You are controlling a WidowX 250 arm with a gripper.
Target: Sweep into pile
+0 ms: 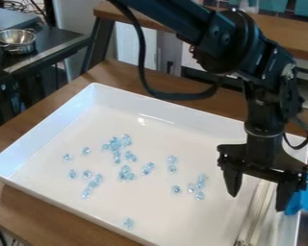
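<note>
1. Spread loosely over the floor of the white tray (157,108): pale blue beads (125,173), most thickly left of the middle, with a smaller cluster toward the right and one stray bead (128,223) near the front wall.
2. Near the start, at a guess: some small clumps already touching, but no single pile formed. Left to do, nearly all of the gathering, strays included.
3. To the right of the beads, well apart from them: a long pale strip (256,211), perhaps meant for sweeping; impossible to tell for certain.
4. Above the strip: the gripper (257,202), open, fingers wide apart on either side, apparently holding nothing.
5. Close by the right-hand finger: a blue object (304,199), hard to identify.
6. Beneath the tray, a wooden table (28,206); farther off at upper left, a metal bowl (18,47) on a dark surface.
</note>
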